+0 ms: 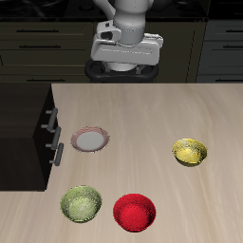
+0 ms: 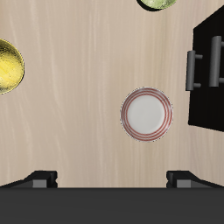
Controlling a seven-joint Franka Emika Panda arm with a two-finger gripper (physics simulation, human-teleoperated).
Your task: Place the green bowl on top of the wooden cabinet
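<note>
The green bowl is olive yellow-green and stands upright near the table's front edge, beside the red bowl. Only its edge shows in the wrist view. The wooden cabinet is very dark, with a flat top and silver bar handles, and stands at the table's side; the wrist view shows its drawer front. My gripper hangs high over the back of the table, far from the bowl. In the wrist view the gripper is open and empty, its fingertips wide apart.
A white plate with a red rim lies close to the cabinet's front and also shows in the wrist view. A golden-yellow bowl stands mid-table on the side away from the cabinet, and shows in the wrist view.
</note>
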